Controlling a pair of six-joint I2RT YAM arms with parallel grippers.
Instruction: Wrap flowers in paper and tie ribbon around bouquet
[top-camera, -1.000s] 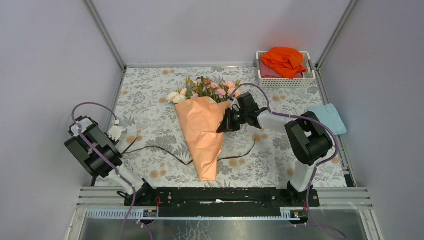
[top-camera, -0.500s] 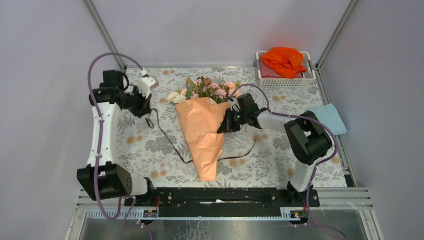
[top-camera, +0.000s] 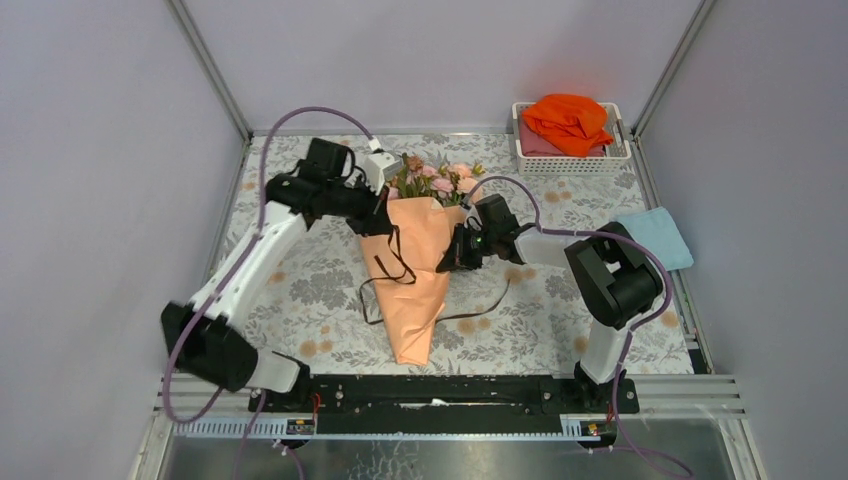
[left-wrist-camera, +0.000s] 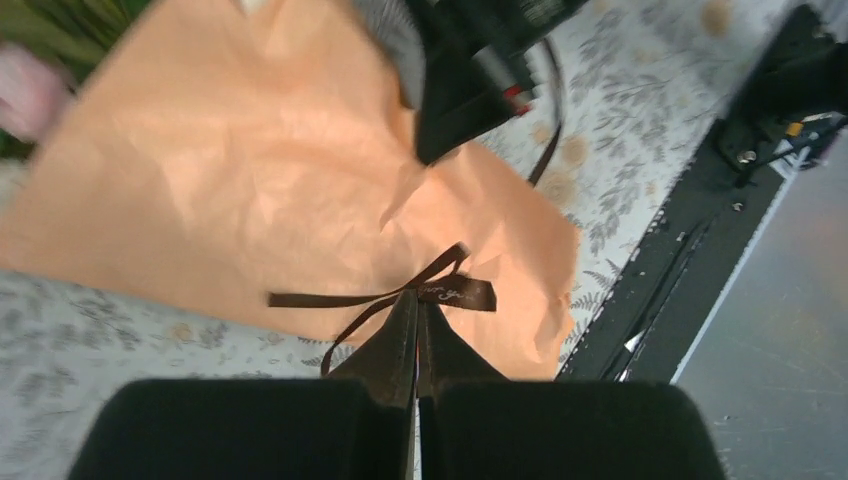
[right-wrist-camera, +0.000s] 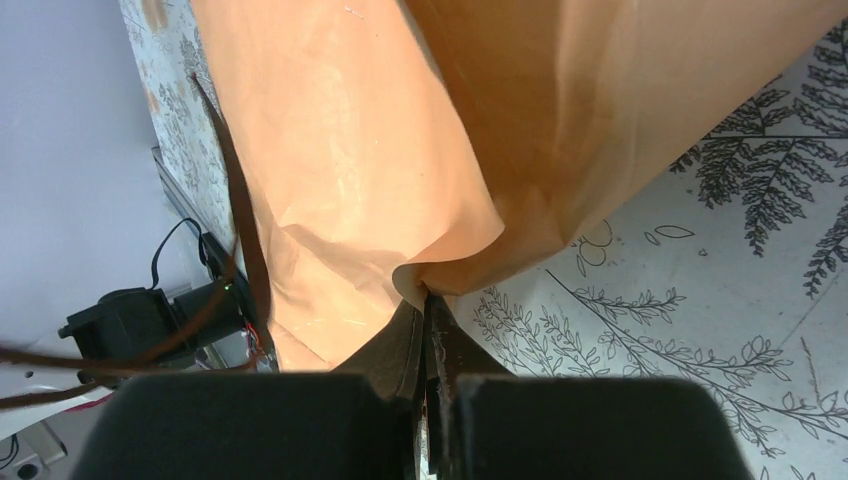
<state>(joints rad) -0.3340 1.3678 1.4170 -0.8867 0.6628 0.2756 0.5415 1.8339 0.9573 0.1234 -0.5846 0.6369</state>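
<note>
— Where is our cone of crinkled peach-orange paper (top-camera: 412, 285)?

— Lying on the floral-print table covering (top-camera: 300, 290), narrow tip towards our bases; the small pink and cream blooms (top-camera: 437, 180) poke out of the far, wide end; our right gripper (right-wrist-camera: 428, 300) is closed on a fold at the paper's edge, on the cone's right side.

— And the thin dark brown ribbon (left-wrist-camera: 340, 299)?

— Pinched in our left gripper (left-wrist-camera: 418, 303), jaws shut on it above the cone; from there it loops down across the paper, seems to pass under the cone, and trails out to the right.

— How do we expect it all to handle?

— The ribbon looks light, limp and probably slick; a fingertip pinch near its end should serve, though we judge a hard pull could slide it free; the paper seems stiff enough to hold a crease, yet quick to tear or spring open, so we'd grip it at the overlap; the blooms look fragile, so we'd tie at the narrow waist, over the stems.
</note>
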